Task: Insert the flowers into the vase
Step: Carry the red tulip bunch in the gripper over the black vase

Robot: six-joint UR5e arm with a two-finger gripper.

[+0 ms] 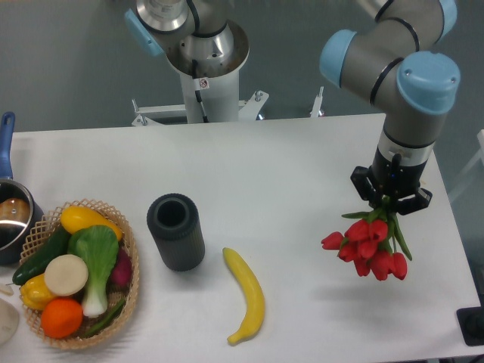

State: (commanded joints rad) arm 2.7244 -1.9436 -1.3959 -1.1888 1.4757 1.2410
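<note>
From the fixed camera, my gripper (391, 198) sits over the right side of the table (287, 151), with the fingers closed on the stems of the flowers (368, 248). The red heads hang below and a little toward the near edge, green leaves splaying out beside them. A soft shadow on the tabletop under the bunch suggests it is lifted clear, though I cannot be sure.

The vase (175, 231) stands upright well to my left, its round mouth facing up. That is the relation that matters: the vase lies leftward from me, with the banana (246, 295) between us and slightly nearer the front edge. The bunch seems to hang heads-down from my grip, so I judge it would need turning stems-first before it could go into that mouth.

Farther left, the basket (130, 302) of vegetables and the pot (11, 219) sit beyond the vase.
</note>
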